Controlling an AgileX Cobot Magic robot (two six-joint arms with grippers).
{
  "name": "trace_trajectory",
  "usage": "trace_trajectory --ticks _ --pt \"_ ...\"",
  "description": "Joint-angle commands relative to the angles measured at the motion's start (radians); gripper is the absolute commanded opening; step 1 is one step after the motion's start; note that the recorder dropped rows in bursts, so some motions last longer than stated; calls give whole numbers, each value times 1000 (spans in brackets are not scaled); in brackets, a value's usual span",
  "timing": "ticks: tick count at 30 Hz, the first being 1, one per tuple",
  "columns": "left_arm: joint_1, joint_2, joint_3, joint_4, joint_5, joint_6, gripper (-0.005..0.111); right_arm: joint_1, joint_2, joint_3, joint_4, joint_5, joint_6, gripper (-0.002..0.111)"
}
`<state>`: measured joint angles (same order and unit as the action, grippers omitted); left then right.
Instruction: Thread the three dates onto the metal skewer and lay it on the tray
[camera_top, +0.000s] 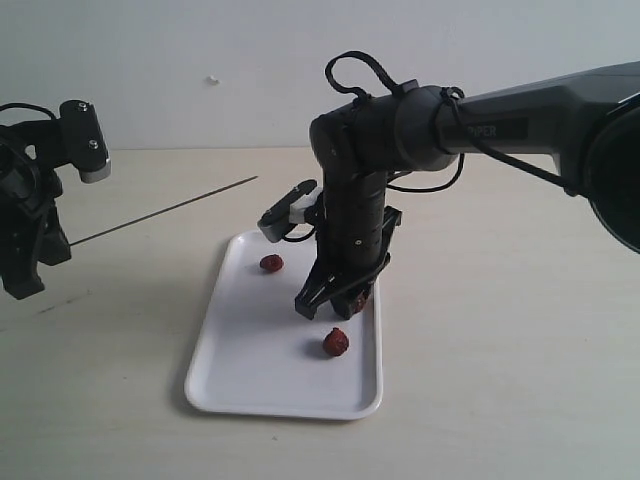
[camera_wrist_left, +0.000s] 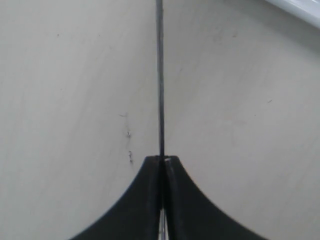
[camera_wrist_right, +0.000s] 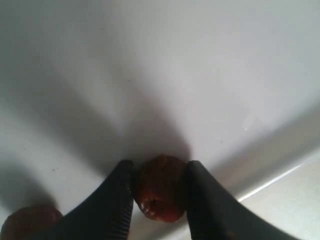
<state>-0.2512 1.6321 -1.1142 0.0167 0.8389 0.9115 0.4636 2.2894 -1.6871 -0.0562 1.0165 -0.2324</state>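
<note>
My fingers (camera_wrist_right: 112, 210) are matt black plastic. The date (camera_wrist_right: 157, 195) has slightly glossy skin. The metal skewer (camera_wrist_left: 160, 75) is smooth and grey, the tray (camera_top: 230, 370) smooth white plastic, the table (camera_top: 500, 350) matt.

The right wrist view's edge cuts off one date (camera_wrist_right: 27, 222).

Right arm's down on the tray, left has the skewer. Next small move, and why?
Probably lift the right gripper straight up a little. Its fingers sit against both sides of one date on the tray, so the grasp looks made. The left gripper is shut on the skewer, its tip bare. Two other dates lie loose on the tray.
</note>
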Motion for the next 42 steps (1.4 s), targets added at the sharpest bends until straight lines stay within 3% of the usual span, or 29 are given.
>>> trace_trajectory --ticks 1,14,26,29,34,37,42 --pt "3 -3 6 -17 -8 1 0 2 3 -5 -4 4 26 31" --pt "3 -3 6 -24 -8 1 0 2 -1 -5 -4 11 47 29" --pt "3 -3 6 -32 -34 1 0 -7 -167 -7 19 -41 59 28" --pt "3 -3 6 -32 -61 1 0 -84 -218 -7 224 -36 -25 28" --pt "3 -2 6 -57 -188 45 0 -296 -241 -7 824 106 -393 28" --pt "3 19 6 -118 -213 159 0 -375 -241 -7 971 157 -478 28" --pt "3 77 6 -201 -325 287 0 -420 -241 -7 1095 205 -541 28"
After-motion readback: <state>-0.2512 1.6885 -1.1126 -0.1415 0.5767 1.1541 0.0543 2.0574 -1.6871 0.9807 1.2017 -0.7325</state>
